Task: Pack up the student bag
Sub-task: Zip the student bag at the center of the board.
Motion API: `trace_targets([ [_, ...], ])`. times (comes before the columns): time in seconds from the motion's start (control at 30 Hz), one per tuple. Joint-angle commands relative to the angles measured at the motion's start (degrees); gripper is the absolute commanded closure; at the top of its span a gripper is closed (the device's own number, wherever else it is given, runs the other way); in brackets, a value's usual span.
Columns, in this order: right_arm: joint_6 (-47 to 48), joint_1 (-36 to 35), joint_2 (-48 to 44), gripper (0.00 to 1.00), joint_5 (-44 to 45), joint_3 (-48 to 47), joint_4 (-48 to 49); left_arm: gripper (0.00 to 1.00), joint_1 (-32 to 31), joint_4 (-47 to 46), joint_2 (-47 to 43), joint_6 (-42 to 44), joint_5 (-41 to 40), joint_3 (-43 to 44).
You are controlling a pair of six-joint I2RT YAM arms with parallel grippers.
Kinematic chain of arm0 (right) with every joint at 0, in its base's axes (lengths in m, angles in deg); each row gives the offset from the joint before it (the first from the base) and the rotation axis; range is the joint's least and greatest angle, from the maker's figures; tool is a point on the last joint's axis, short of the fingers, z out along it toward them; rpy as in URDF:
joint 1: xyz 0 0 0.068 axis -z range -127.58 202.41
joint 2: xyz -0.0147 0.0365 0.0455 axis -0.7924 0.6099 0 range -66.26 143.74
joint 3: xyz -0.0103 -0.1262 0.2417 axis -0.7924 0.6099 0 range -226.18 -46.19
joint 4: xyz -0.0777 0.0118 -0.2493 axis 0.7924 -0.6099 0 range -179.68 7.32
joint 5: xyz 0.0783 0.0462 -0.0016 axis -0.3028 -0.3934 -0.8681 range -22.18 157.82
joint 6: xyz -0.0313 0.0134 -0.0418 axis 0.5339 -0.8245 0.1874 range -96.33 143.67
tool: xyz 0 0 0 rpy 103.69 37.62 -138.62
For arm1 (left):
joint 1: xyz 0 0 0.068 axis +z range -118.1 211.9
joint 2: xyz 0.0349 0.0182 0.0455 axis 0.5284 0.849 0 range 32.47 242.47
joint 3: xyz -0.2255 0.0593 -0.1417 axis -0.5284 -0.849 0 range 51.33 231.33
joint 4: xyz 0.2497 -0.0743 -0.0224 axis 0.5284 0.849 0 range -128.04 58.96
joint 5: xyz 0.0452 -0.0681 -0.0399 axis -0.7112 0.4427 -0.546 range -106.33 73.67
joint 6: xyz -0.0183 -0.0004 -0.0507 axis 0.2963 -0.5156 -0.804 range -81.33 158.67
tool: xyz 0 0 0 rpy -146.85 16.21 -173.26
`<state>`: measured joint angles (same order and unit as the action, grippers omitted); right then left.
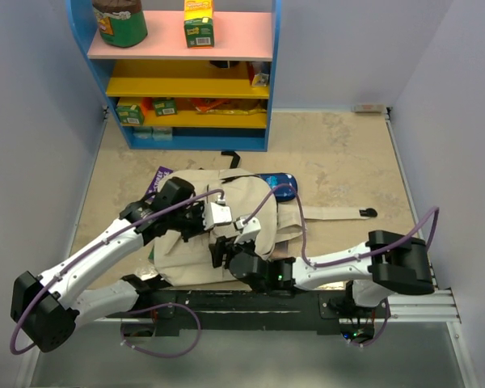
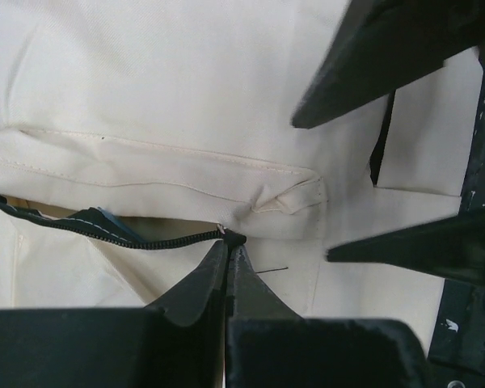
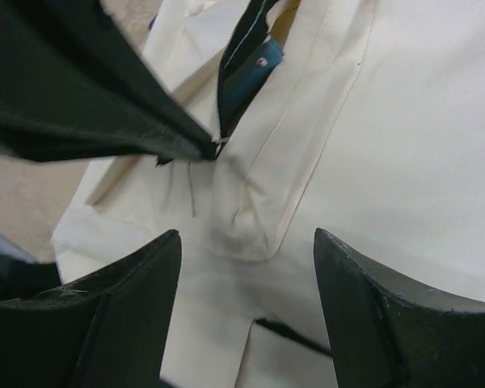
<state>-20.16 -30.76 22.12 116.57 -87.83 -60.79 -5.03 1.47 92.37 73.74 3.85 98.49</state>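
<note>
Could easily lose that zipper tab (image 2: 235,237) pinched in the left gripper (image 2: 228,247), open right gripper (image 3: 246,279) at 5 o'clock not pinning the student bag (image 1: 182,252).

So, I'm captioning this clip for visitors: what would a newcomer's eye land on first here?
The big cream student bag lying mid-table, with both arms bent over it. The left arm's jaws are pinched shut on its black zip; the right arm's jaws hang open beside them. Behind stands a bright blue shelf unit.
</note>
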Motion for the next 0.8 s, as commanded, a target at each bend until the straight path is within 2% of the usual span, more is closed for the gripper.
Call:
trace_targets([
  [0.0, 1.6, -3.4, -10.0, 0.3, 3.6, 5.7, 3.8, 1.0, -0.7, -4.2, 0.0, -6.1, 3.5, 3.1],
  [0.13, 6.8, -3.5, -18.2, 0.3, 7.5, 15.0, 14.4, 1.0, -0.6, -4.9, -0.3, -9.5, 5.5, 3.5],
  [0.2, 12.0, -3.4, -20.6, 0.29, 6.9, 19.0, 21.0, 1.0, -0.6, -4.6, -0.2, -9.9, 5.7, 3.2],
  [0.27, 15.3, -3.4, -21.4, 0.29, 3.9, 19.9, 23.3, 1.0, -0.6, -4.4, 0.0, -9.7, 5.4, 2.9],
  [0.5, 24.1, -3.7, -11.9, 0.3, -4.5, 14.7, 27.5, 1.0, -0.6, -3.3, 0.5, -8.4, 4.5, 4.3],
  [0.77, 24.0, -3.6, -3.6, 0.3, -2.8, 9.0, 27.8, 1.0, -0.7, -2.6, 0.0, -8.2, 4.4, 4.8],
])
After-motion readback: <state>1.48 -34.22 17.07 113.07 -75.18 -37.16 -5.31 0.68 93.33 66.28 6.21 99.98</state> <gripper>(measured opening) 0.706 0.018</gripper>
